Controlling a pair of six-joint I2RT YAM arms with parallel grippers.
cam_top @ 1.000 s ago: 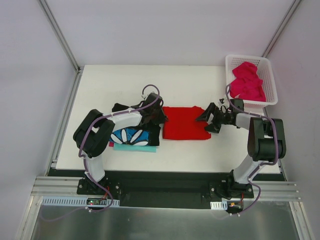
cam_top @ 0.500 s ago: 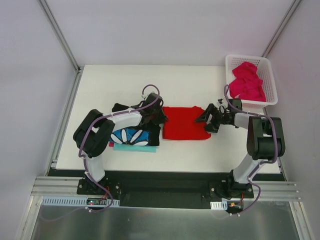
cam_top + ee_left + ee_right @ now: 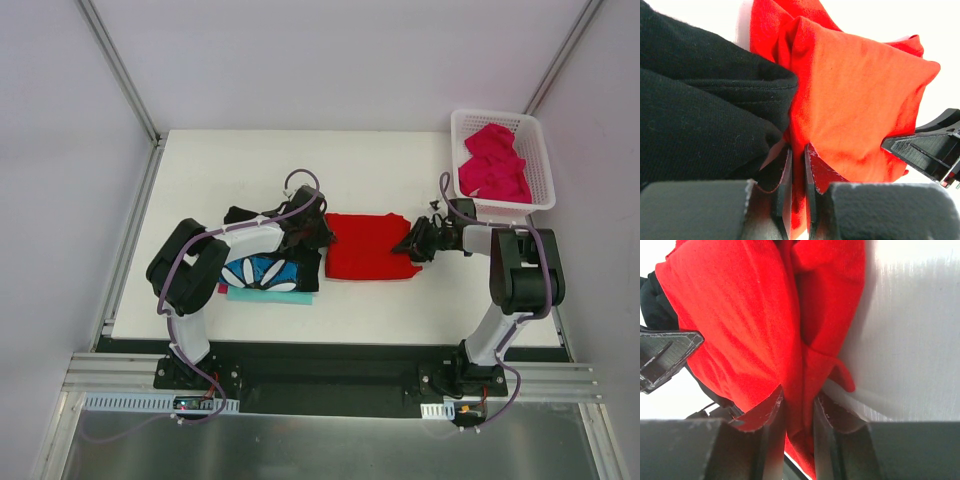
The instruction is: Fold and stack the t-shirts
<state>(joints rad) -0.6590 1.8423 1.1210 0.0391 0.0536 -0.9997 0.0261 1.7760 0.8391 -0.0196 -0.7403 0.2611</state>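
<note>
1. The red t-shirt lies at mid-table, folded to a rough rectangle on the white table. It sits between the two arms.
2. The left gripper is clenched on the left edge of the red t-shirt. In the left wrist view, red cloth is pinched in the thin slit between the two fingers.
3. The right gripper is grasping the opposite, right edge. A fold of red cloth runs down between its fingers and touches both (the cloth bunches thick here, so the jaws stand a little apart).
4. Each wrist view shows the other gripper's dark fingers across the red cloth.
5. The black flower-print t-shirt is folded and lies just left of the red one, touching it. The left wrist view shows black folds butted against the red edge. In the top view, the left forearm lies over its far part.
6. A teal strip shows under the near edge of the black shirt (I cannot tell what it is).
7. The magenta-pink t-shirt is crumpled inside the white lattice basket at the far right corner of the table. It is well apart from the other two shirts.
</note>
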